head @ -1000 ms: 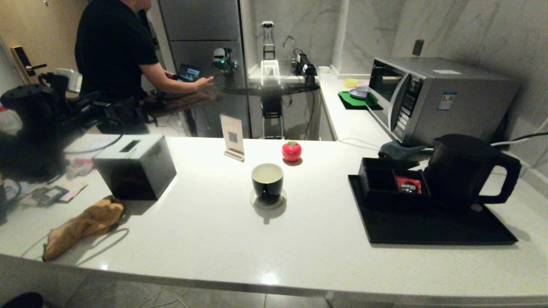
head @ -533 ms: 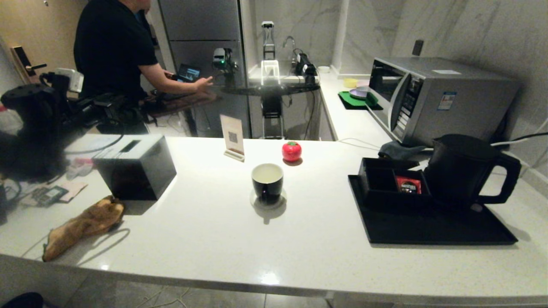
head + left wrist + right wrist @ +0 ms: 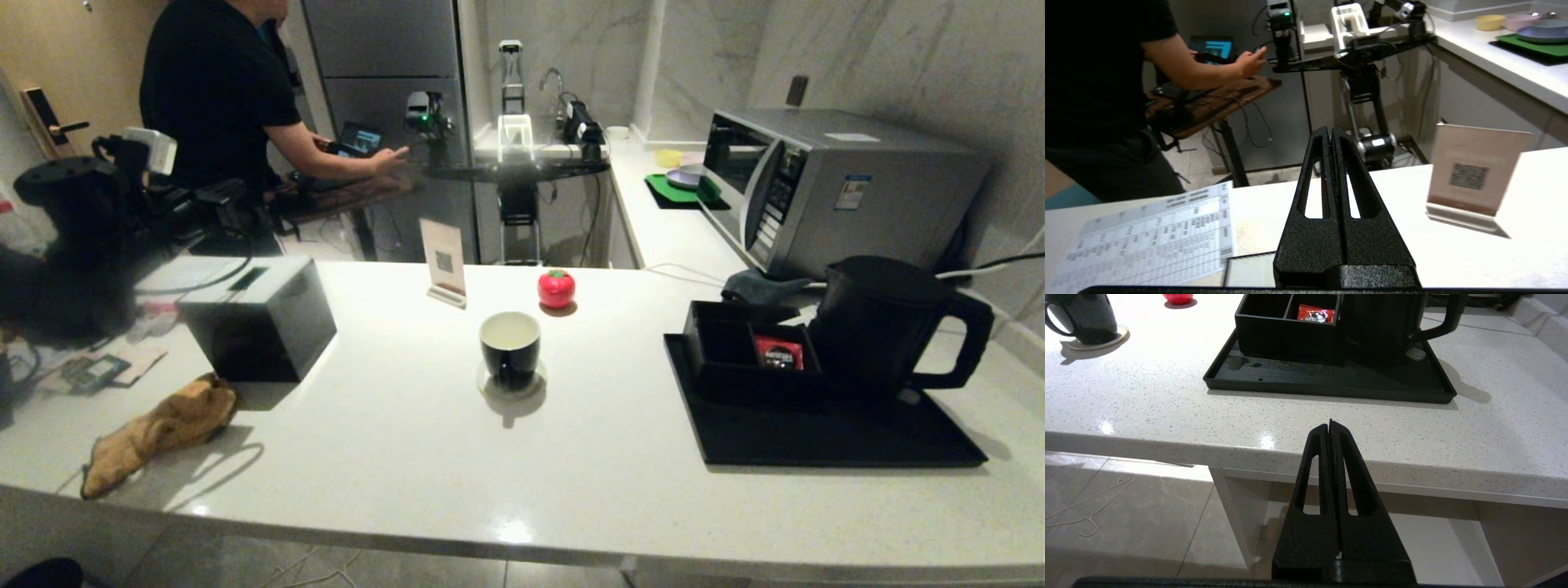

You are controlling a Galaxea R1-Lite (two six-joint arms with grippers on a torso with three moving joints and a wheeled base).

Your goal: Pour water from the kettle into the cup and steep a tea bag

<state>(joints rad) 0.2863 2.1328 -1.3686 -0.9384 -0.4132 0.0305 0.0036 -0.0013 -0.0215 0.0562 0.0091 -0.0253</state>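
Cup (image 3: 510, 346) sits on a coaster mid-counter, pale inside; in the right wrist view only its lower body shows, rim cut off. Kettle (image 3: 886, 327) stands on the black tray (image 3: 824, 437), just beside the compartment box (image 3: 747, 351) holding a red packet (image 3: 778, 352). Left gripper (image 3: 1331, 134) pressed together, empty, over the counter's far-left end. Right gripper (image 3: 1330, 424) pressed together, empty, raised near the counter edge. No tea bag identifiable.
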